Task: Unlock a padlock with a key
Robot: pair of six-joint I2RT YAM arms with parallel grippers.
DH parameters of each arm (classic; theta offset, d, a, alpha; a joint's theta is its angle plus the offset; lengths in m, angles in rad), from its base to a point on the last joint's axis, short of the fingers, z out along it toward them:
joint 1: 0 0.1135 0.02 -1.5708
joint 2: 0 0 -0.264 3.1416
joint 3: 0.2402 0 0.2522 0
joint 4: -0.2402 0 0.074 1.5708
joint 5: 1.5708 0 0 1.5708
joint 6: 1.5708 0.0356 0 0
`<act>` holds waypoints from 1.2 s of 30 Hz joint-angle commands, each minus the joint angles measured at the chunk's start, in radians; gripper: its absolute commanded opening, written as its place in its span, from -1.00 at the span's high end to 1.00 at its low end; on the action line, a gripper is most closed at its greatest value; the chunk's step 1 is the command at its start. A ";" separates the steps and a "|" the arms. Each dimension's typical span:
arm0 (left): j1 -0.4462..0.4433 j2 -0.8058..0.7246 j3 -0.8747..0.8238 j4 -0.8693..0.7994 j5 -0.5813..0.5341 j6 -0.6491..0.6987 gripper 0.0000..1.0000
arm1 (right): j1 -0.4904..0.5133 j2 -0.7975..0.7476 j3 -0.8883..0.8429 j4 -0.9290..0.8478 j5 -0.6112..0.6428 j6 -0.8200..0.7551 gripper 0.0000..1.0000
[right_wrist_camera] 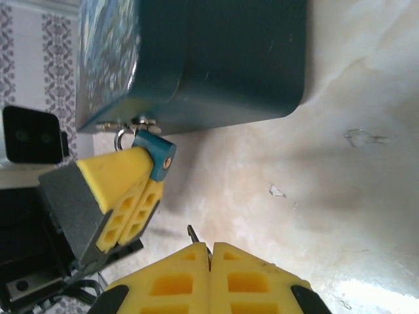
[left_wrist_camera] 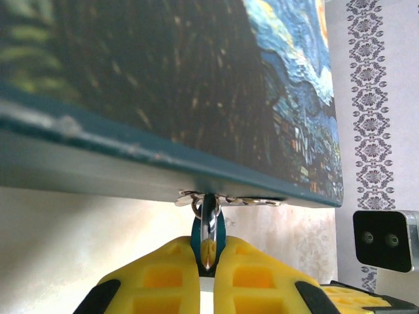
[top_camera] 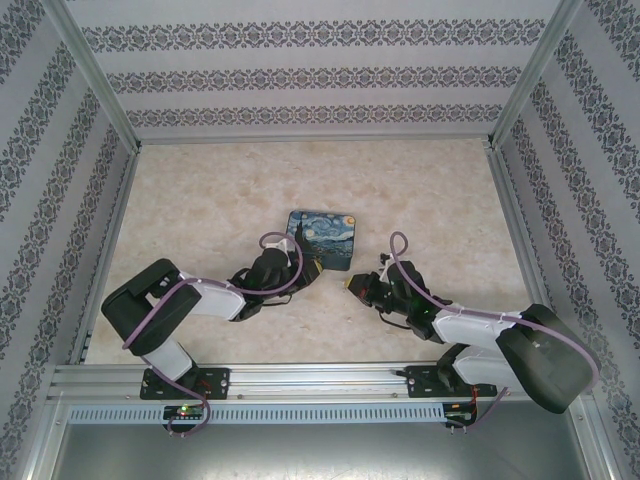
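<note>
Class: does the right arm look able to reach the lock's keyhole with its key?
Likely yes: the left claw holds the lock, keyhole turned toward the key in the right claw; nothing between.

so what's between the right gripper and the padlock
Bare table, in the right wrist view; the key tip pokes from the right gripper into that gap, short of the padlock.

The painted box (left_wrist_camera: 196,78) runs off the top and left edges of our left wrist view, its near rim blurred. The fingers of the left gripper (left_wrist_camera: 207,254) bury half the small teal lock (left_wrist_camera: 208,224). Of the key (right_wrist_camera: 191,231) we see only a dark tip between the closed fingers of the right gripper (right_wrist_camera: 209,248).
</note>
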 commanded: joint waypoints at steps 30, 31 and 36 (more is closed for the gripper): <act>0.012 0.023 -0.052 0.275 -0.037 -0.324 1.00 | 0.101 0.164 0.098 0.111 0.172 0.199 1.00; 0.013 0.023 -0.052 0.275 -0.037 -0.324 1.00 | 0.102 0.170 0.101 0.111 0.172 0.199 1.00; 0.013 0.022 -0.054 0.274 -0.035 -0.320 1.00 | 0.102 0.196 0.122 0.120 0.171 0.201 1.00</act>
